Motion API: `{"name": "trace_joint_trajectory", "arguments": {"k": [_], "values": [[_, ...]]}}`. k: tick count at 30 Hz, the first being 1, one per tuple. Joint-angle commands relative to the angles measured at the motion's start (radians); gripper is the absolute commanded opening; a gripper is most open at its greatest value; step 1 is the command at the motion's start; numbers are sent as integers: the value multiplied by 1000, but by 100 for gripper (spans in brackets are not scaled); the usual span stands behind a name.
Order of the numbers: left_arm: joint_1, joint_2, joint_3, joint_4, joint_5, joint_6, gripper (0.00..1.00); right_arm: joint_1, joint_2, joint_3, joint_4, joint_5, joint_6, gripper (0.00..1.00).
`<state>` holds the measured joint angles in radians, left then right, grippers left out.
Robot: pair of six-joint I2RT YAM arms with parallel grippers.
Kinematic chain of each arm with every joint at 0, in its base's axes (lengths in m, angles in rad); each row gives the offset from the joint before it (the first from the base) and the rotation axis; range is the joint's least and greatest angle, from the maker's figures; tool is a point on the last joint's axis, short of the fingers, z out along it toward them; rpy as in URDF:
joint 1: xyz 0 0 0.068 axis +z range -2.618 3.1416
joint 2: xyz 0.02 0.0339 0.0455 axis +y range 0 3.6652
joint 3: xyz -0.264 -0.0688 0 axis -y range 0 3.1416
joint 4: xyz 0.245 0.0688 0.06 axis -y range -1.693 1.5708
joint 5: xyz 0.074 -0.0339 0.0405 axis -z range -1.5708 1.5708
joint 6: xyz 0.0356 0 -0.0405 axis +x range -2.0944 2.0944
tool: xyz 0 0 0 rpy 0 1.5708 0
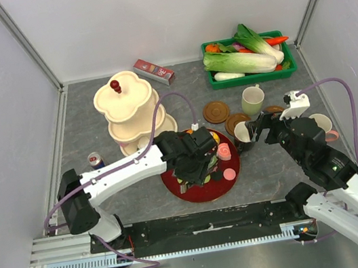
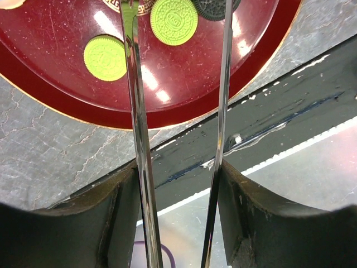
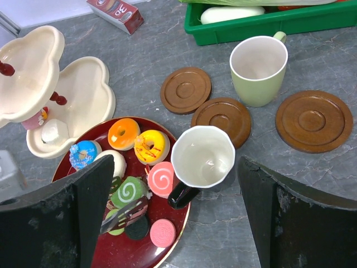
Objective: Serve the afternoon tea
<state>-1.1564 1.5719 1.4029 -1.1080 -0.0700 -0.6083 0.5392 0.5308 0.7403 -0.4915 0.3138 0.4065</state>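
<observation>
A red plate (image 3: 106,254) holds toy donuts, a pink swirl cake (image 3: 162,178), a green one and round cookies. My left gripper (image 2: 177,170) holds metal tongs (image 2: 136,111) over the plate (image 1: 174,188). In the right wrist view the tong tips (image 3: 120,215) rest at a black cookie. My right gripper (image 3: 175,173) is open, its fingers wide on either side of a white mug with a black handle (image 3: 202,156) standing at the plate's right edge. A pale green mug (image 3: 257,70) and three brown coasters (image 3: 222,118) stand behind it. A white mug (image 1: 322,125) is partly hidden by the right arm.
A cream tiered stand (image 1: 126,105) at the back left has two sweets on its lowest tier (image 3: 53,131). A green crate of vegetables (image 1: 249,60) is at the back right. A red box (image 1: 153,71) lies at the back and a small can (image 1: 95,161) at the left.
</observation>
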Motion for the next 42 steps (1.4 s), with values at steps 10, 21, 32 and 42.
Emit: {"name": "trace_joint_trajectory", "arguments": {"k": [10,21,32,42], "values": [[-34,74,126,-62,-85,42,54,1,-11,1,7,21,-15,98],[-32,94,123,-67,-97,39,51,1,-11,1,5,24,-18,98],[-32,88,136,-69,-96,33,38,1,-12,-2,5,27,-17,98],[-34,-13,94,-70,-88,-28,33,-1,-14,-4,7,27,-14,98]]}}
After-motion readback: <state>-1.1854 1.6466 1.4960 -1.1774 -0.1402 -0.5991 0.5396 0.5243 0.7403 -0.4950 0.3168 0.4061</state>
